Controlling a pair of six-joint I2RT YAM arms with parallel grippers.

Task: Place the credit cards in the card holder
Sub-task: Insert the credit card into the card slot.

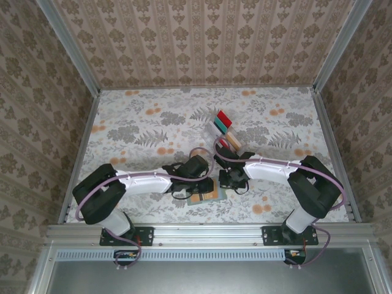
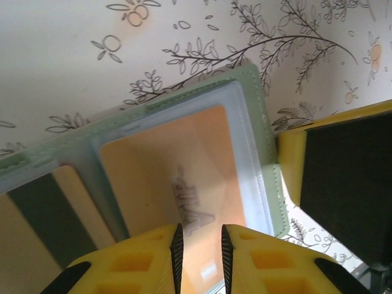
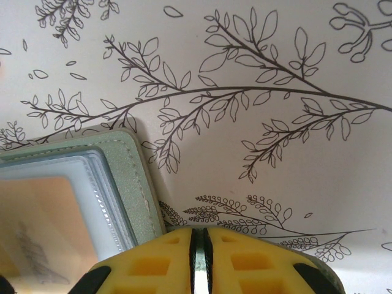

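The card holder (image 1: 208,196) lies open and flat on the flowered bench (image 1: 141,122), at the near edge between the two arms. The left hand (image 1: 207,185) hangs over it from the left. In the left wrist view this hand (image 2: 201,231) has its yellow fingers a narrow gap apart and nothing is pinched between them. Through the gap shows an orange card (image 2: 171,159), which sits face up under the clear pocket of the card holder (image 2: 257,110). In the pocket beside it lies a pale card with a dark stripe (image 2: 37,226).

The right hand (image 1: 228,180) is at the holder's right side. Its fingers (image 2: 291,165) touch the stitched edge. In its own view the right hand (image 3: 199,233) is closed on a thin grey-green strip that looks like the rim of the card holder (image 3: 131,177).

Farther back a clear rack (image 1: 225,133) holds a red card (image 1: 222,117), a teal card (image 1: 217,127) and a beige card (image 1: 233,142), well apart from the holder
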